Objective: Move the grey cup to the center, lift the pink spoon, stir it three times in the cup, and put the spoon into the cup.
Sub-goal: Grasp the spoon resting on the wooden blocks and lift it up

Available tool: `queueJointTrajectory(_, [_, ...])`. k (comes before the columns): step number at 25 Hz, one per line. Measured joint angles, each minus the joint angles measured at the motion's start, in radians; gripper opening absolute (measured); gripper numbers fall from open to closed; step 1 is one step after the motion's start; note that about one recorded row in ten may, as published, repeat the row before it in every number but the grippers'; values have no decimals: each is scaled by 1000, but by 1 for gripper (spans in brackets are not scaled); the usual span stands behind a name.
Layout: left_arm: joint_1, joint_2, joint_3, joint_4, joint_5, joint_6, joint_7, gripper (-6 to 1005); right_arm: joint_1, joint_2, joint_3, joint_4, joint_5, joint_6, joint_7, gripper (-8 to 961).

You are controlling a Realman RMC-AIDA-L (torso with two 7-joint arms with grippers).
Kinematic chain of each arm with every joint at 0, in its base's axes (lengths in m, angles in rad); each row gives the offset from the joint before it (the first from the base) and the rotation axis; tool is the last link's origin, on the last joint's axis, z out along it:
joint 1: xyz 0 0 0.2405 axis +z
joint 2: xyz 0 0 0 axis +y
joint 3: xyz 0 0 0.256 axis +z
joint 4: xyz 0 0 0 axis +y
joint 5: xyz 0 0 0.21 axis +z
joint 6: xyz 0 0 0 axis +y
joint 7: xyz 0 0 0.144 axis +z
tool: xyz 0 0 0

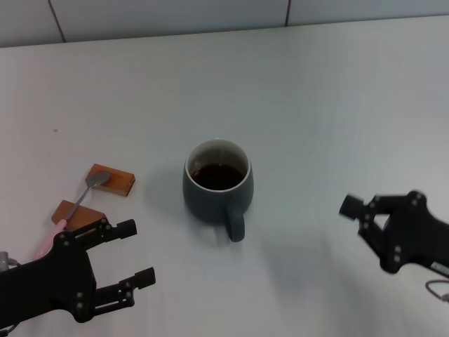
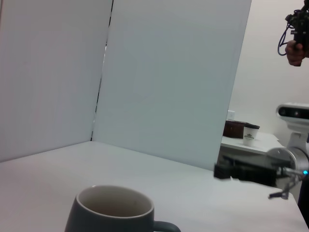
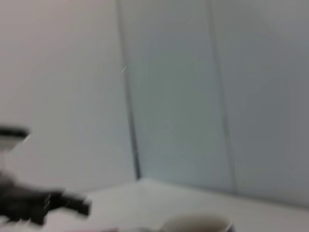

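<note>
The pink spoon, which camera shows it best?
The head view: the pink spoon lies across two wooden blocks, just beyond the left gripper. Neither wrist view shows it; both catch the grey cup.

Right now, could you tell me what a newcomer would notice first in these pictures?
The grey cup stands mid-table, handle toward the robot. To its left the pink spoon lies across two wooden blocks. The open left gripper hovers near the spoon's handle; the right gripper hangs over bare table on the right.
</note>
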Motion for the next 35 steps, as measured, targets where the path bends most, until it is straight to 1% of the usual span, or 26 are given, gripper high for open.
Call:
queueJointTrajectory(4, [3, 0, 0, 0, 0, 0, 0, 779, -24, 0, -8, -23, -43, 31, -4, 49])
queueJointTrajectory(8, [4, 1, 0, 0, 0, -1, 0, 779, -30, 0, -14, -34, -76, 62, -5, 62])
queueJointTrajectory(14, [3, 2, 0, 0, 0, -1, 0, 779, -34, 1, -14, -34, -84, 66, -17, 81])
queueJointTrajectory(19, [6, 3, 0, 0, 0, -3, 0, 779, -36, 2, -14, -35, -91, 64, -18, 138])
queueJointTrajectory(26, [8, 3, 0, 0, 0, -9, 0, 779, -37, 1, -14, -36, -92, 56, -19, 315])
queueJointTrajectory(31, [8, 3, 0, 0, 0, -11, 1, 779, -36, 0, -14, -36, -92, 53, -19, 540])
queueJointTrajectory(34, [7, 3, 0, 0, 0, -11, 4, 779, -36, 0, -14, -36, -92, 53, -19, 586])
queueJointTrajectory(35, [7, 3, 0, 0, 0, -11, 7, 779, -36, 0, -14, -36, -92, 53, -19, 586])
